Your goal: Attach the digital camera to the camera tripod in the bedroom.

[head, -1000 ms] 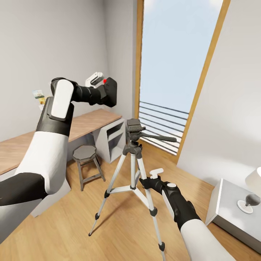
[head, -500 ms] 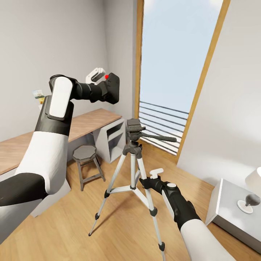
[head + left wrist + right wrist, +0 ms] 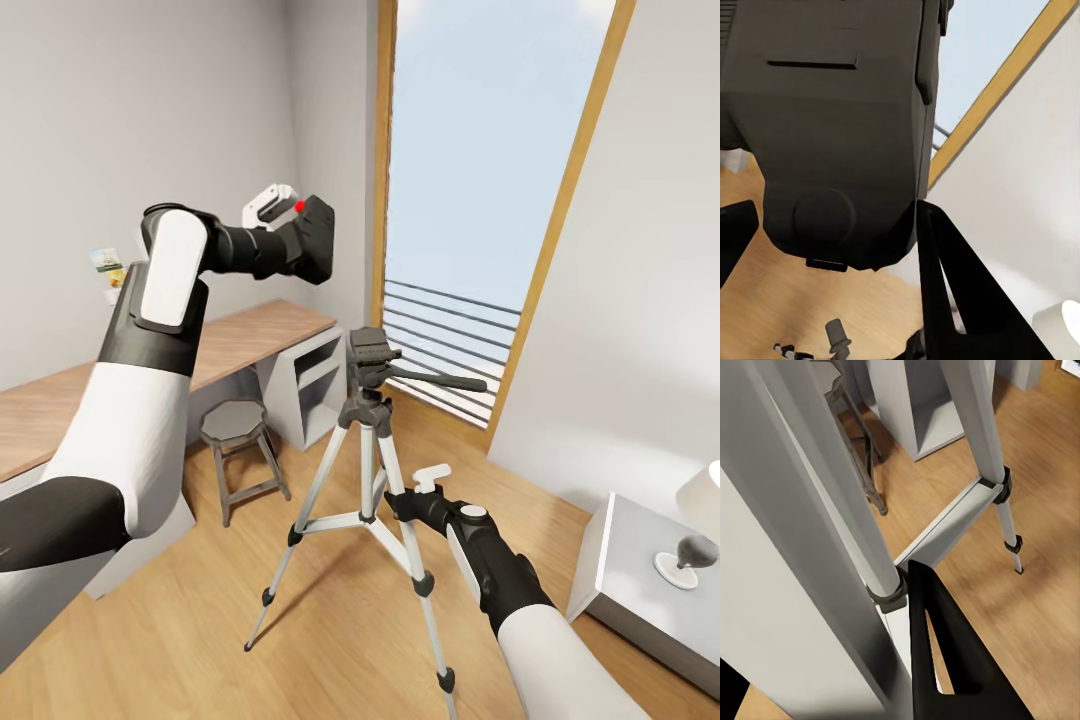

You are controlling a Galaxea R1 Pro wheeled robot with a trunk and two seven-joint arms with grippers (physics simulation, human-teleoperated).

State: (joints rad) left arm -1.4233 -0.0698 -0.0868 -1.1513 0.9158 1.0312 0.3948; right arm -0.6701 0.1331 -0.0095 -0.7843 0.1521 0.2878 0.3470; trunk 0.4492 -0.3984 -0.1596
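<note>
Left hand (image 3: 285,215) grips the boxy black digital camera (image 3: 312,239) in the upper left of the frame — above the silver-legged camera tripod (image 3: 369,440); right hand (image 3: 405,500) clasps a tripod leg.

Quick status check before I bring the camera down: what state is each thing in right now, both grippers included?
Camera: held in the air, above and left of the tripod head, not mounted.
Tripod: upright, legs spread on the floor, head bare.
Left gripper: shut on the camera.
Right gripper: at a tripod leg; grip cannot be told.
Stool: upright by the desk.
</note>
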